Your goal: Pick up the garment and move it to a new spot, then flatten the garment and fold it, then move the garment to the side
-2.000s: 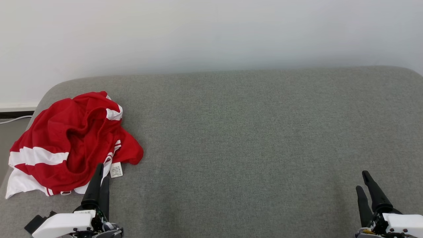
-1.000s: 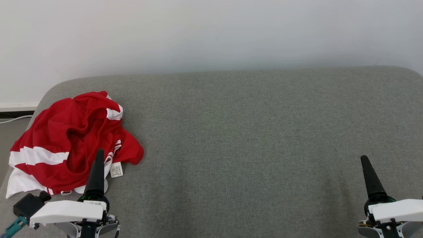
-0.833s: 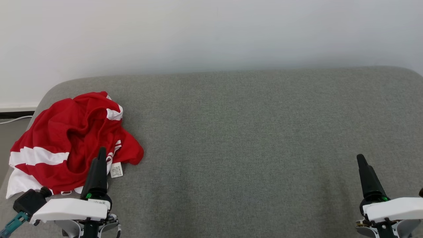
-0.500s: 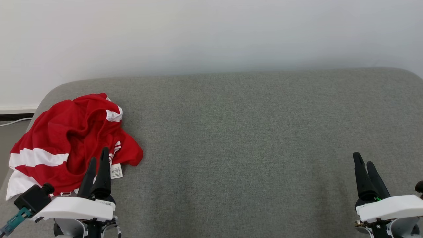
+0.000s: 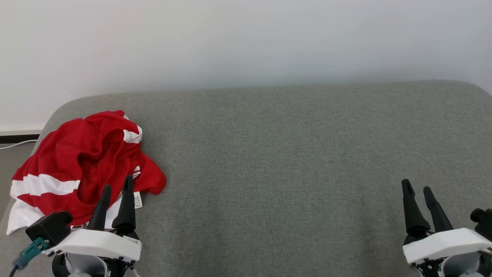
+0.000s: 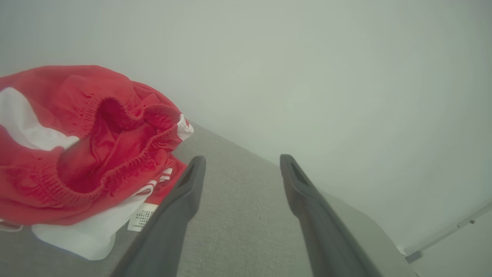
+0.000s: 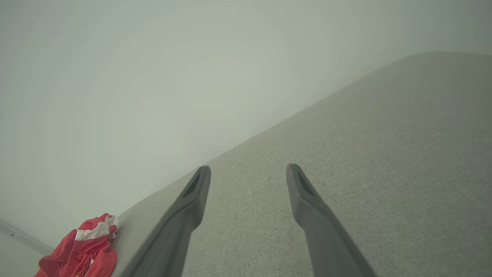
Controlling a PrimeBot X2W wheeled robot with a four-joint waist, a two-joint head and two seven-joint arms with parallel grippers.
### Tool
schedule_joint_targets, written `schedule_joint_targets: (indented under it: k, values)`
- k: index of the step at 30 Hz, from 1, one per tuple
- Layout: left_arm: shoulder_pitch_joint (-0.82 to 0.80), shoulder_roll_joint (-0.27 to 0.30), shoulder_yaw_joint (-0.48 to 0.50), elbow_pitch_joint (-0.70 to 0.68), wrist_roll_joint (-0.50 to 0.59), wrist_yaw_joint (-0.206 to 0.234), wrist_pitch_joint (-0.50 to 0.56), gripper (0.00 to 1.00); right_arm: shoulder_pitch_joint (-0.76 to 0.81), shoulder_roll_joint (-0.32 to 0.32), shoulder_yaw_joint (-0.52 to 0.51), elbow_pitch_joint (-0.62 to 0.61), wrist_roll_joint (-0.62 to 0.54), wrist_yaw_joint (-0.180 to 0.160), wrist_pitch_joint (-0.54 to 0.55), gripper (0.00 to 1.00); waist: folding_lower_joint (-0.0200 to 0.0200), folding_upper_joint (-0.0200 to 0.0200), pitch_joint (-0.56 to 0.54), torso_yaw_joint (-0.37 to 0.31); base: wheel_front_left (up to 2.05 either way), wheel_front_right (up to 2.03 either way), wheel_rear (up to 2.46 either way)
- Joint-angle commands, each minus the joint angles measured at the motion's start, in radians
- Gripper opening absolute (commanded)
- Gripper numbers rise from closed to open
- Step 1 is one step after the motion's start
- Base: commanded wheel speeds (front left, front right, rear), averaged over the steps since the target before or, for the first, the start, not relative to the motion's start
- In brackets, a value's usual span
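Approaching the first pickup, with nothing done yet
At the left edge of the grey cushion (image 5: pixel 276 165): red-and-white garment (image 5: pixel 77 161), crumpled in a heap, not lifted, flattened or folded. Just near of it: left gripper (image 5: pixel 118 182), fingers spread and holding nothing, tips by the heap's near edge close to the white label (image 5: pixel 137 200). Near right, well apart from the cloth: right gripper (image 5: pixel 415 184), likewise spread and bare. Left to do, by the look of it: grasp, move, flatten, fold, shift aside

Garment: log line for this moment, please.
garment: crumpled, left end of cushion, unheld | left gripper: open, at its edge | right gripper: open, far right
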Motion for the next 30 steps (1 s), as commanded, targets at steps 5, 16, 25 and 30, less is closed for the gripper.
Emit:
schedule_joint_targets:
  k: [5,16,25,30]
  values:
    - [-0.032,0.025,0.008,-0.016,0.082,0.015,-0.022,1.00,-0.022,-0.007,0.025,-0.015,-0.086,0.001,-0.029,1.00,0.0000,0.0000,-0.001,-0.001,0.00,0.00,0.00]
    - [-0.031,0.034,-0.016,0.016,0.219,0.029,-0.051,1.00,-0.018,-0.001,0.039,0.003,-0.269,0.001,-0.065,1.00,-0.0001,0.0000,-0.005,0.003,0.00,0.00,0.00]
    - [-0.030,0.041,-0.029,0.037,0.316,0.040,-0.064,1.00,-0.008,0.005,0.042,0.004,-0.389,0.001,-0.091,1.00,-0.0001,0.0000,-0.010,0.005,0.00,0.00,0.00]
    - [-0.028,0.045,-0.036,0.043,0.362,0.040,-0.066,1.00,-0.005,0.009,0.041,0.008,-0.448,0.001,-0.106,1.00,-0.0001,0.0000,-0.013,0.004,0.00,0.00,0.00]
